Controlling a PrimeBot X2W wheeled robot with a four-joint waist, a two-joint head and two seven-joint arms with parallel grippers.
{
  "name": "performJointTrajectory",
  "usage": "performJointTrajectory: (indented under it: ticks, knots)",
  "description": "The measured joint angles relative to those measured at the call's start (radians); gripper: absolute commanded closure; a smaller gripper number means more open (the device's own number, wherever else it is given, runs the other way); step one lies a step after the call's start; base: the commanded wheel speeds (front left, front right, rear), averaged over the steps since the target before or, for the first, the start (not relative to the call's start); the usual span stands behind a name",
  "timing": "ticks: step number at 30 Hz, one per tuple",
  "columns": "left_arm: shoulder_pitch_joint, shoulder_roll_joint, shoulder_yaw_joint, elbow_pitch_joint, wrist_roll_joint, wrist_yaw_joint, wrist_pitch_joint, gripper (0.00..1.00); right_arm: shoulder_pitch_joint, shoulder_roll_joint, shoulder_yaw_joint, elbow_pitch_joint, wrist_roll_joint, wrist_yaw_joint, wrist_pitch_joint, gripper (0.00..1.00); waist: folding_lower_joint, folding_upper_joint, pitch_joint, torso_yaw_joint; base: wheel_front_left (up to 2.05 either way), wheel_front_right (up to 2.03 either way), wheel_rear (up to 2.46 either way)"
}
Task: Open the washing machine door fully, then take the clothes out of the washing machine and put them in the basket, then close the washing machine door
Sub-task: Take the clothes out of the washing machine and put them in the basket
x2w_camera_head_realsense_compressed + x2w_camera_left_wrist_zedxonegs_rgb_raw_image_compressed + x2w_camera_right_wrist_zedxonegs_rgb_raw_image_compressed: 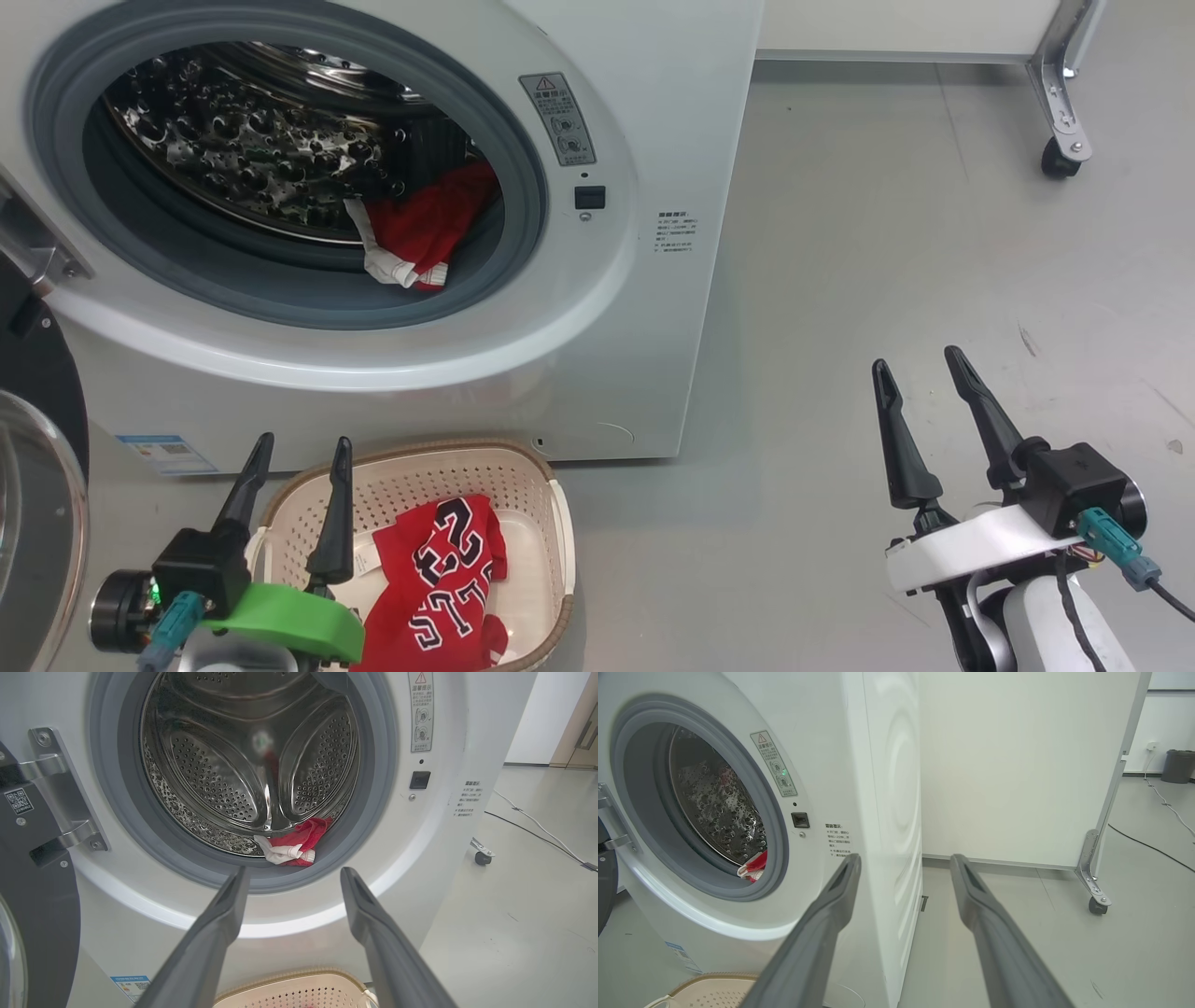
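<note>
So: left claw (304, 439) wide, empty, the nearer one. Red garment (425, 224) sits dead ahead and above it at the drum (243, 140) lip, lying crosswise. Right claw (915, 357) also wide, well off sideways.

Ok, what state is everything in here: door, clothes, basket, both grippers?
Door: swung open.
Drum garment: inside, not yet taken out.
Basket: upright, holding one garment.
Basket garment: crumpled, lettering up.
Left gripper: open, empty.
Right gripper: open, empty.
</note>
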Motion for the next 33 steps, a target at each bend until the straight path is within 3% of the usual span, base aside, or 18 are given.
performJointTrajectory:
  ticks: [33]
  knots:
    - [0.045, 0.000, -0.029, -0.061, -0.010, 0.019, 0.000, 0.00, 0.006, 0.001, 0.001, 0.004, 0.000, 0.008, 0.000, 0.00, 0.0000, 0.0000, -0.007, -0.007, 0.00, 0.00, 0.00]
